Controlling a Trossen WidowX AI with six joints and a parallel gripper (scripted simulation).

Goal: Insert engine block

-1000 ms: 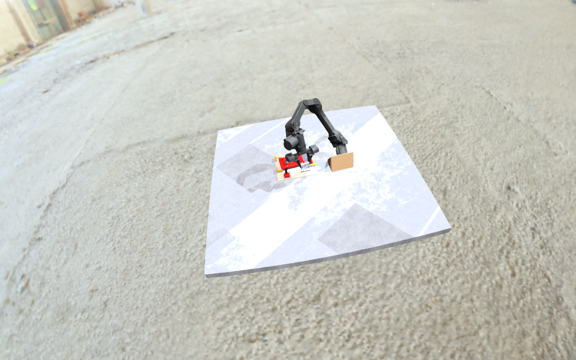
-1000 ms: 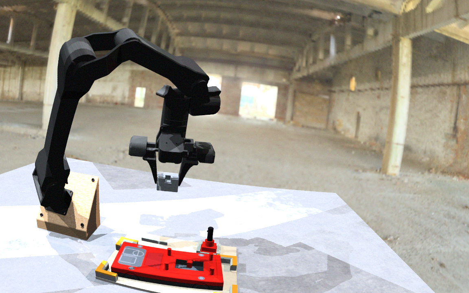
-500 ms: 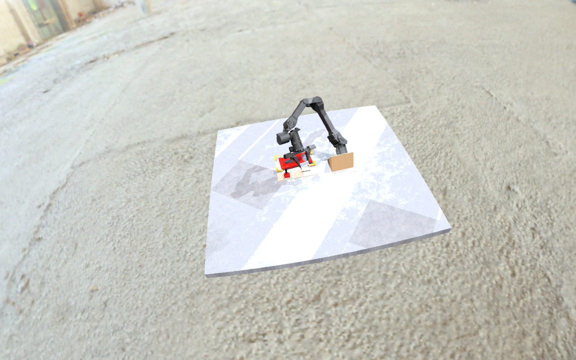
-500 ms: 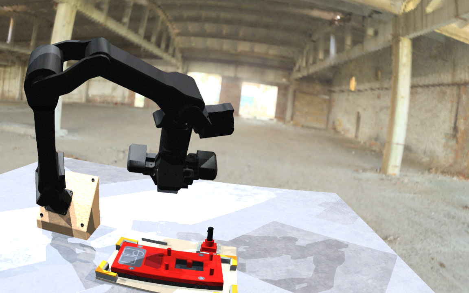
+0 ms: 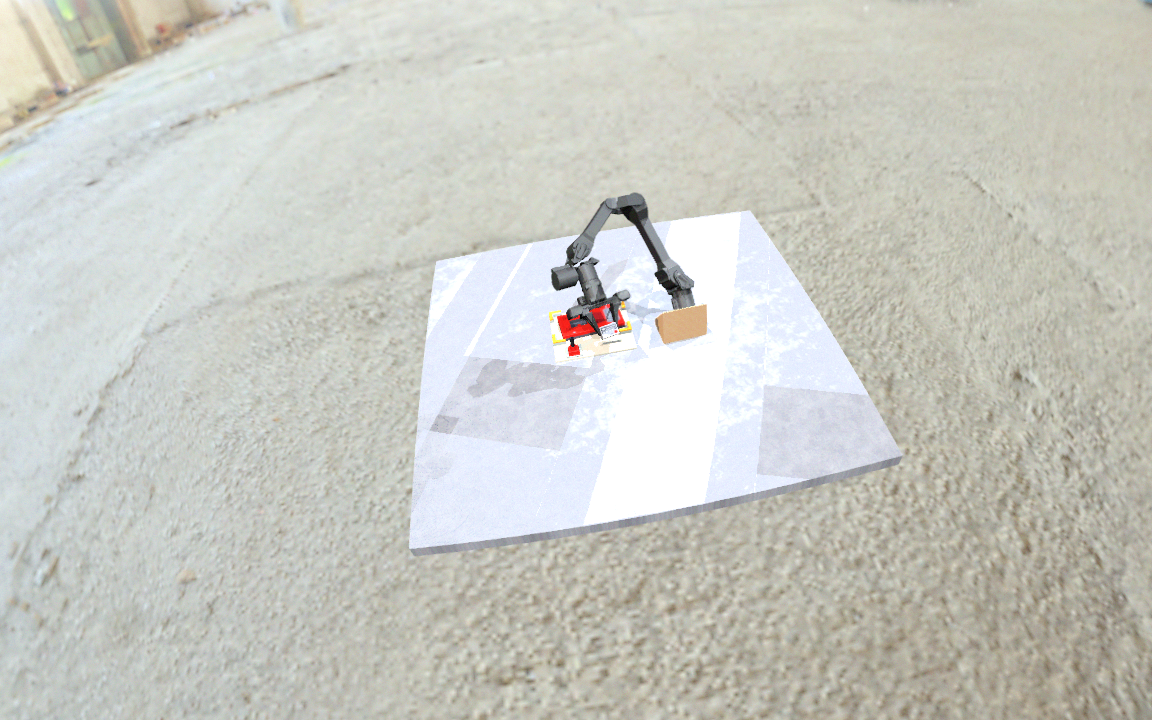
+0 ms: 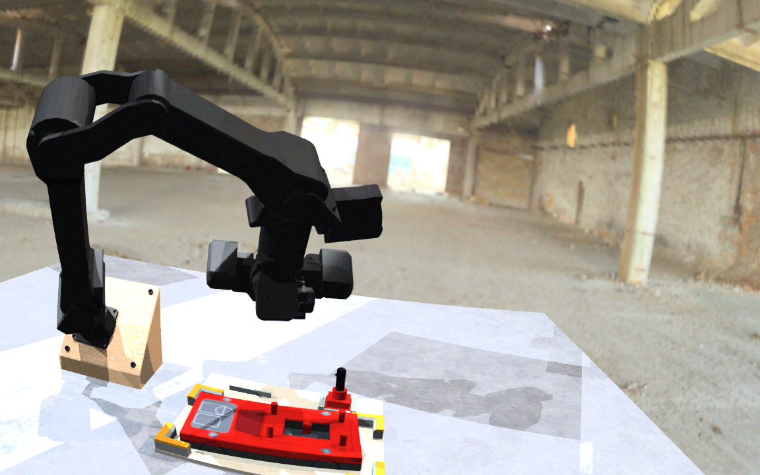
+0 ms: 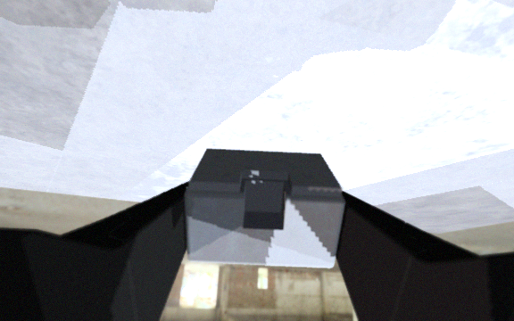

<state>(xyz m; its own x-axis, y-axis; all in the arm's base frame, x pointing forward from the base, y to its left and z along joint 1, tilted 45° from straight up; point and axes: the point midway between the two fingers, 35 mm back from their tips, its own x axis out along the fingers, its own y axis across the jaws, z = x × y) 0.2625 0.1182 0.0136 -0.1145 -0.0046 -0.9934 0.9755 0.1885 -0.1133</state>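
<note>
My gripper (image 5: 609, 328) (image 7: 261, 195) is shut on the grey engine block (image 5: 609, 333) (image 7: 221, 241), held by its two sides. The block's notched slot (image 7: 263, 205) faces the wrist camera. In the exterior view the gripper is raised behind the car body, tilted so that its own housing hides the fingers and block. The red car body (image 6: 235, 435) (image 5: 567, 327) lies on its board, partly covered by the gripper in the top view. Its rectangular opening (image 6: 292, 431) is empty, with a small red rib (image 6: 307, 426) at it.
A cream board (image 6: 306, 396) with yellow corner brackets (image 6: 168, 438) (image 6: 202, 390) surrounds the car body. A red holder with an upright black pin (image 6: 340, 394) (image 5: 573, 347) stands behind it. The arm's wooden wedge base (image 6: 128, 330) (image 5: 684, 325) stands to one side.
</note>
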